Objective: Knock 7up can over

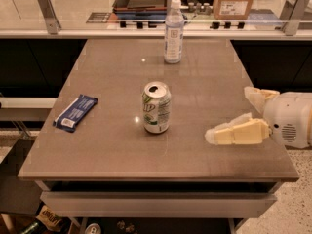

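Can point(156, 107) upright mid table point(97, 152), gripper point(229, 115) low over the right edge, fingers point(236, 131) spread, near can, not touching; bottle point(173, 31) at far edge, packet point(75, 112) left

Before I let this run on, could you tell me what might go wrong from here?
The gripper, open and apart from the upright 7up can on its left, looks low; a push near the base may slide the can rather than tip it. Once down, it could roll toward the blue packet or off the table.
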You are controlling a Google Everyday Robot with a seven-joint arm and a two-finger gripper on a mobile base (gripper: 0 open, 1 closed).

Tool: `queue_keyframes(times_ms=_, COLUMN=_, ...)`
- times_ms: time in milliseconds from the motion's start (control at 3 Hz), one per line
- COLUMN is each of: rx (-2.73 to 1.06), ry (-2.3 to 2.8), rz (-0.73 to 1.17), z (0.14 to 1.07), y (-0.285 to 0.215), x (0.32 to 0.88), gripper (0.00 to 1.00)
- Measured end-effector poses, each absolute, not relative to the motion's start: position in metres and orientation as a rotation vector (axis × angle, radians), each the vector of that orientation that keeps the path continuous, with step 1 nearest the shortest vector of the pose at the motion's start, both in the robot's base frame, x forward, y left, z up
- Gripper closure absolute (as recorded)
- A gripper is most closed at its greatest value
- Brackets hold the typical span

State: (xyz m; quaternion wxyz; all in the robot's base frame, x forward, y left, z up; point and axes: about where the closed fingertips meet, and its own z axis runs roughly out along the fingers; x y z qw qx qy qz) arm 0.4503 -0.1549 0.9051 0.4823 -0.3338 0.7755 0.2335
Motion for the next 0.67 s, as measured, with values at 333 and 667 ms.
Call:
queue_keyframes(times_ms=333, rx=-0.796, ry=1.901, rz=0.533, z=0.9009, y=-0.1575, x=0.4541, gripper=0.0)
queue_keyframes(times_ms=667, rx=-0.801, ry=1.899, rz=0.539, z=0.9015, y=-0.1561, x=0.4534, gripper=0.0)
